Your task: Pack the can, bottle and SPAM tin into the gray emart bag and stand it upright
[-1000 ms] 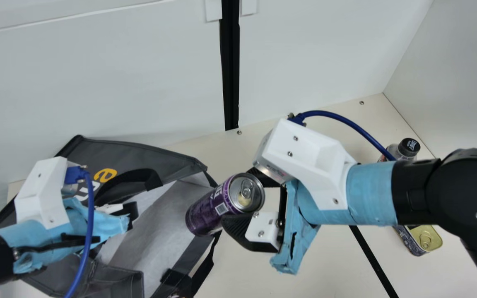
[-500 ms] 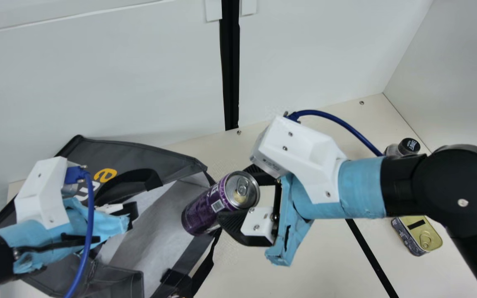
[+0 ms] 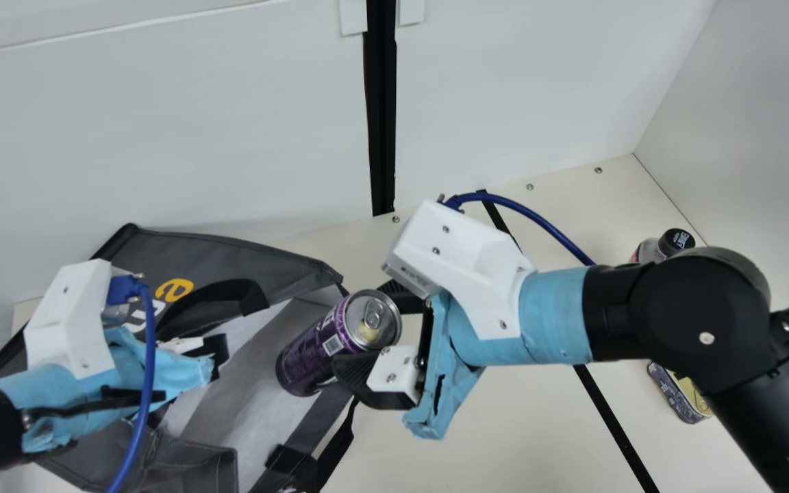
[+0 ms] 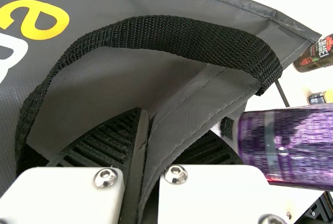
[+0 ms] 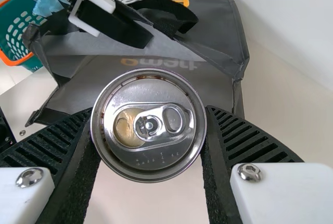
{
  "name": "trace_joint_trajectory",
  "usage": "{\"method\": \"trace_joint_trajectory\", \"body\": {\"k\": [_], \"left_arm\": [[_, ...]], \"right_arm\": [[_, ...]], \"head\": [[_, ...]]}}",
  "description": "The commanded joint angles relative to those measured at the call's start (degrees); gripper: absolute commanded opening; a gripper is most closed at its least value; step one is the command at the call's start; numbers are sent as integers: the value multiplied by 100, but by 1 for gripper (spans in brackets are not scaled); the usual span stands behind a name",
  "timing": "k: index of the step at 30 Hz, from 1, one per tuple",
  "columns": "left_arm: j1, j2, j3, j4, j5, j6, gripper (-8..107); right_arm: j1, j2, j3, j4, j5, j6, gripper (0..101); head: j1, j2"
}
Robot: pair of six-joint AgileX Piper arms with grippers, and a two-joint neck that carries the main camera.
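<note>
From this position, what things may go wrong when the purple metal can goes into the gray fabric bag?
The purple metal can is held tilted near its lidded end, so it may swivel or slip in the right jaws if it bumps something.

Its lower end could snag on the open edge of the gray fabric bag.

The left jaws pinch the bag's side; if that fabric slips out, the mouth may sag.

Bag (image 3: 230,260) at left, can (image 3: 307,357) by its mouth, SPAM tin (image 3: 674,395) before bottle (image 3: 650,251) at right
</note>
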Motion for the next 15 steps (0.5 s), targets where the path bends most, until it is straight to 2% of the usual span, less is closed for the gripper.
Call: {"method": "trace_joint_trajectory", "body": {"k": [1,15], "left_arm": [[0,0,0,0,0,0,-8],[0,0,0,0,0,0,-8]], "right_arm": [[30,20,43,6,-94,18,0],[431,185,503,-15,-919,8,0]], "head": [[-130,-5],[-130,-5]]}}
